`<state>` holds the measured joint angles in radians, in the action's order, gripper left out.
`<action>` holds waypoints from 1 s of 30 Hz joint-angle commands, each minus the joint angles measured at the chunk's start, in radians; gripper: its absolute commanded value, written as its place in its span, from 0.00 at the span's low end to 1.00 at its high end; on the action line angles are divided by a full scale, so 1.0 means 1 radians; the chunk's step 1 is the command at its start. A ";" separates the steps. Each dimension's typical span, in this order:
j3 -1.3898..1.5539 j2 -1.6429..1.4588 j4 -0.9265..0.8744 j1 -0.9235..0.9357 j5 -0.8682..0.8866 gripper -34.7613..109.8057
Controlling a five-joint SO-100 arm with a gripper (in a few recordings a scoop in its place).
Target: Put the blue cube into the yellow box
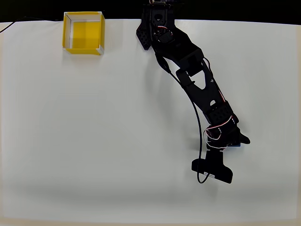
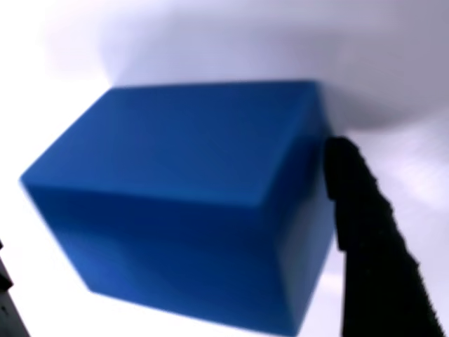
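Wrist view shows the blue cube (image 2: 189, 203) on the white counter (image 2: 280, 35), one black gripper (image 2: 175, 232) finger (image 2: 365, 225) touching its right face; it is not pinched yet. Overhead, the yellow box (image 1: 83, 33) sits well apart at the counter's far-left edge.

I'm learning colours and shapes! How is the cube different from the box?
The cube is blue; the box is yellow. The cube is a solid block; the box is open on top with nothing inside. The cube sits at the claw, one finger touching its side; the box stands far off at the table's back edge. Both have flat, straight sides.
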<state>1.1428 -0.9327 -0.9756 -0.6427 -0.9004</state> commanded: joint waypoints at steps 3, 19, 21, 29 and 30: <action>-0.104 -0.041 0.003 -0.015 0.003 0.59; -0.110 -0.032 -0.006 -0.017 -0.003 0.45; -0.112 -0.034 -0.009 -0.018 -0.008 0.43; -0.103 -0.029 -0.015 -0.025 -0.012 0.40; -0.100 -0.028 -0.017 -0.026 -0.012 0.39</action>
<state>1.0753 -0.9112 -0.9756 -0.6412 -0.9004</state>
